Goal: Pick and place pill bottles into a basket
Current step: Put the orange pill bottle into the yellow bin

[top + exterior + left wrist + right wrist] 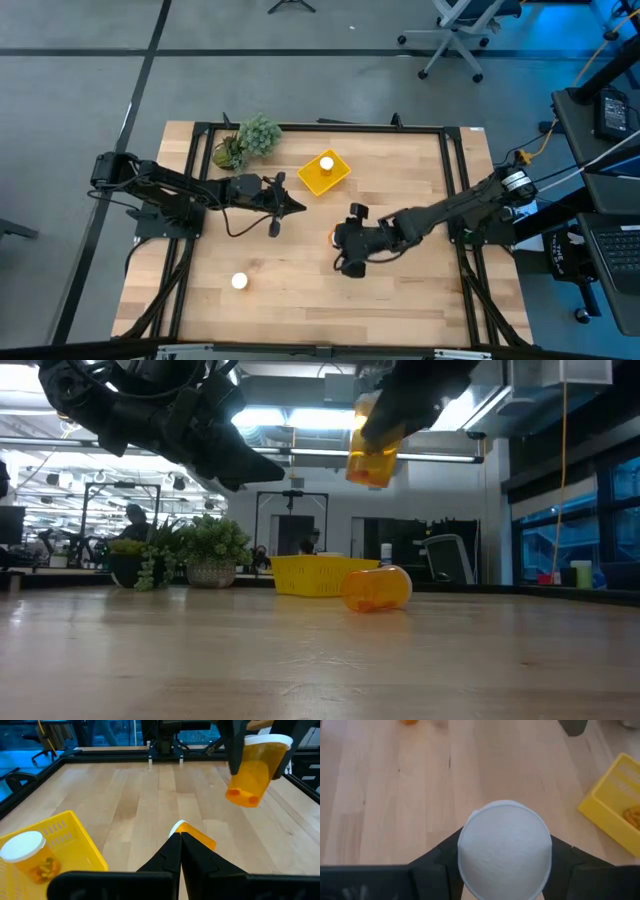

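While our right gripper (pixel 352 243) hangs mid-table from above, the basket (pixel 324 172) sits far behind it with one bottle (pixel 326 163) inside. Level, we carry a bottle (pixel 372 455) aloft, clear of another lying below (pixel 376 588). Our left gripper (pixel 180 851) waits pinched closed beside the basket. Our right fingers (pixel 437 860) clasp the orange body below the white cap (pixel 504 849).

Orange translucent pill bottles (pixel 252 775) with white caps, bright yellow basket (pixel 325 172), pale wood-grain table (pixel 300 290), green plant (pixel 256 136)
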